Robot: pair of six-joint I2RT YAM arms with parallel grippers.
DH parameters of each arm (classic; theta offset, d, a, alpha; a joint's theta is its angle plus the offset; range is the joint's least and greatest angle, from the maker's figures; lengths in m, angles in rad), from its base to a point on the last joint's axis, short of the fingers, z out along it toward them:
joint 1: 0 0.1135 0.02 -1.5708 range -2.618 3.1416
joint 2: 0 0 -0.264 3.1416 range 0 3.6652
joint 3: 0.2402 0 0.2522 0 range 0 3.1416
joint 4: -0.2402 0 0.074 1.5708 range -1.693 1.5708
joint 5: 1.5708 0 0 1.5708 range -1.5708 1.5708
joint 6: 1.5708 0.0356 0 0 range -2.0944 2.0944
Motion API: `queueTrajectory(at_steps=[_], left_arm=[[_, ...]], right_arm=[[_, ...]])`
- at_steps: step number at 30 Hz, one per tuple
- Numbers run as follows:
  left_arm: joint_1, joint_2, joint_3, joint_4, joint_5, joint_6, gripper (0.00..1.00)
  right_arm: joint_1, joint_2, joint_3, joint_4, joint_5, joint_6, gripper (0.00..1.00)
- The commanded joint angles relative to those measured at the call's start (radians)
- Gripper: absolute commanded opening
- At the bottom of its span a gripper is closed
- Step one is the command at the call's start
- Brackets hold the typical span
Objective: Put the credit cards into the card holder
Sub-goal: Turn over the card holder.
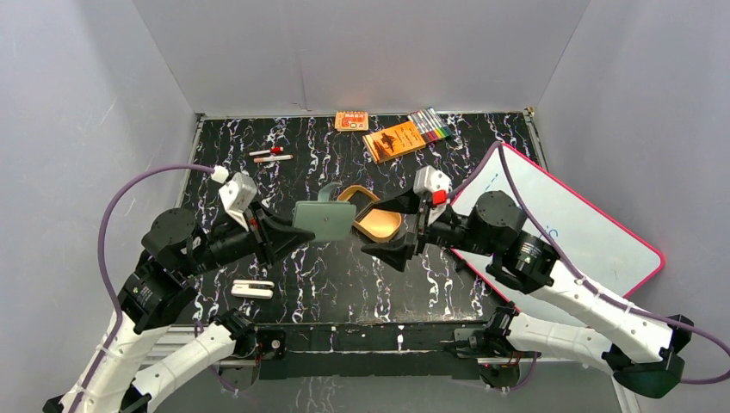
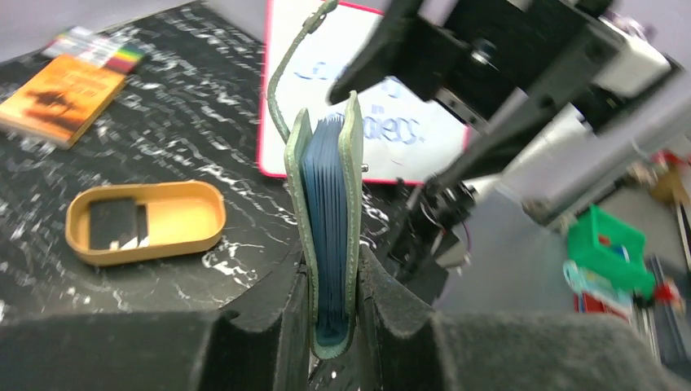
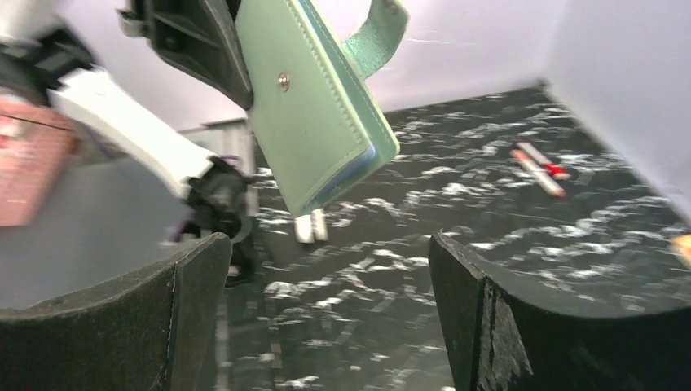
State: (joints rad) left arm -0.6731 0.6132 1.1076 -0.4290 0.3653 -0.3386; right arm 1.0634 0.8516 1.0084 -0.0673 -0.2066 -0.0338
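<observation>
Card holder [image 1: 323, 221]: sage-green stitched folding case with a metal snap stud on its face, a curved strap tab at the top and pale blue-grey pocket edges stacked inside. It is held off the table at centre frame, pinched by one edge between the dark padded fingers of my left gripper [image 2: 332, 314]. Right gripper [image 1: 385, 229]: jaws spread wide, nothing between them, just right of the case. Credit card [image 2: 112, 225]: one flat dark rectangle lying in the tan oval tray [image 2: 191, 213], smooth-walled, at left of frame. Whiteboard [image 2: 391, 122]: pink-edged, blue handwriting too blurred for me to read. Orange booklet [image 2: 61, 94]: dark silhouette print, upper left, no legible title.
</observation>
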Motion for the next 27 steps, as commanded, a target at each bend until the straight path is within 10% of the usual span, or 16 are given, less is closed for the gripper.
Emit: queueTrajectory(at_steps=[1,16,27], left_arm=[[0.003,0.010,0.075,0.016,0.320,0.160,0.00],[0.002,0.122,0.169,0.111,0.546,0.178,0.00],[0.002,0.140,0.145,0.153,0.564,0.150,0.00]], right_arm=[[-0.064,-0.021,-0.039,0.203,-0.355,0.384,0.99],[-0.071,-0.023,-0.130,0.569,-0.508,0.693,0.98],[-0.070,0.034,-0.141,0.699,-0.387,0.742,0.76]])
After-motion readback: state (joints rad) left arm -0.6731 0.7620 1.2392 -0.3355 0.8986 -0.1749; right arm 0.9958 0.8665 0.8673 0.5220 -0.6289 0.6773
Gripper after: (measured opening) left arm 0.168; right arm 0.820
